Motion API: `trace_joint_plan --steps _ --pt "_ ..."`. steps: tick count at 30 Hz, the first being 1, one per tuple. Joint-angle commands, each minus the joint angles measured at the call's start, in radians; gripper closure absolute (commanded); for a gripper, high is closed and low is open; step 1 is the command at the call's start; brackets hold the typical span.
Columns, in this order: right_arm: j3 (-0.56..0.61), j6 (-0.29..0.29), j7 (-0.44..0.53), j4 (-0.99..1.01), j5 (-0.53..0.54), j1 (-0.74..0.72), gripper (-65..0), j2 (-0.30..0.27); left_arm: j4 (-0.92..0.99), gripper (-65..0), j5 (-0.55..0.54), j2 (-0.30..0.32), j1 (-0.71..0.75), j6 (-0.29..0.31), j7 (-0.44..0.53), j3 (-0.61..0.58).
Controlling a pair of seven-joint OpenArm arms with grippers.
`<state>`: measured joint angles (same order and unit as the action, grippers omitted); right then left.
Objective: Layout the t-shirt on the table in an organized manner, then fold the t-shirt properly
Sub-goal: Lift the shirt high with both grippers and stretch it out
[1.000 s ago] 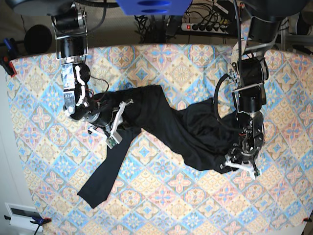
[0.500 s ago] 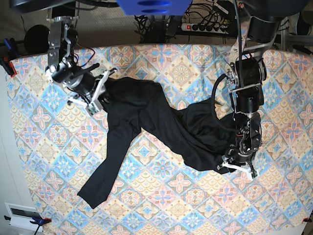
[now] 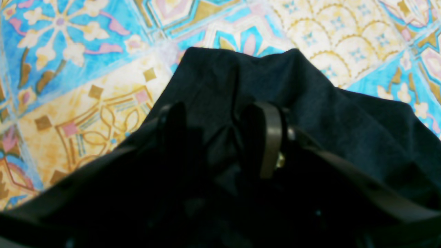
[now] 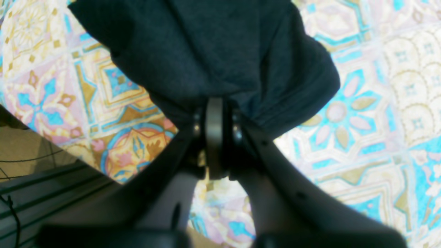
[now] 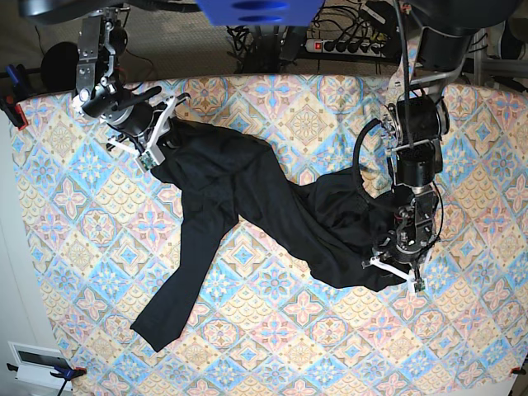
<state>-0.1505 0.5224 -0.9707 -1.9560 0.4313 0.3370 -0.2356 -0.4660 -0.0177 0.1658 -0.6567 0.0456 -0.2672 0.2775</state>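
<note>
The black t-shirt (image 5: pixel 264 206) lies crumpled diagonally across the patterned table (image 5: pixel 313 115), one long sleeve trailing toward the near left. My right gripper (image 5: pixel 157 136) is at the far left, shut on a bunched edge of the t-shirt (image 4: pixel 224 51); in the right wrist view the right gripper (image 4: pixel 215 113) has its fingers pressed together on the fabric. My left gripper (image 5: pixel 394 271) sits on the garment's right-hand lump. In the left wrist view the left gripper (image 3: pixel 218 131) has its fingers (image 3: pixel 267 137) apart, with a fold of the t-shirt (image 3: pixel 310 103) between them.
The table's far-left edge (image 4: pixel 34 155) drops off close beside my right gripper. A power strip (image 5: pixel 346 45) and cables lie behind the table. A red clamp (image 5: pixel 12 107) holds the cloth at the left edge. A white box (image 5: pixel 37 363) sits by the near-left corner.
My right gripper has pulled its part of the t-shirt up and left toward the far-left corner, stretching that part out. The left gripper has shifted slightly up and left on the right lump.
</note>
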Motion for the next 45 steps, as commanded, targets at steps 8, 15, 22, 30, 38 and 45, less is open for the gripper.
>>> trace_joint_plan --steps 8,15,22,30,38,45 --pt "0.002 0.003 0.017 -0.019 0.016 -0.034 0.0 -0.008 0.013 -20.8 -0.014 0.004 0.062 0.064 -0.113 -0.169" --pt "0.002 0.003 0.017 -0.018 0.016 -0.063 0.0 -0.008 -0.087 -0.8 -0.015 0.008 0.077 0.078 -0.116 -0.157" --pt "-0.001 0.003 0.019 -0.013 0.016 -0.125 0.0 -0.008 -0.3 0.0 -0.038 0.044 0.068 0.078 -0.117 -0.152" --pt "-0.005 0.003 0.026 -0.001 0.018 -0.255 0.0 -0.008 -0.429 0.0 -0.224 0.157 -0.001 0.076 -0.189 -0.113" --pt "-0.005 0.003 0.069 0.149 0.018 -0.407 0.0 -0.008 -0.429 0.0 -0.253 0.219 -0.143 0.076 -0.24 -0.051" --pt "-0.002 0.003 0.086 0.326 0.018 -0.623 0.0 -0.008 -0.425 0.0 -0.244 0.254 -0.301 0.076 -0.24 -0.057"
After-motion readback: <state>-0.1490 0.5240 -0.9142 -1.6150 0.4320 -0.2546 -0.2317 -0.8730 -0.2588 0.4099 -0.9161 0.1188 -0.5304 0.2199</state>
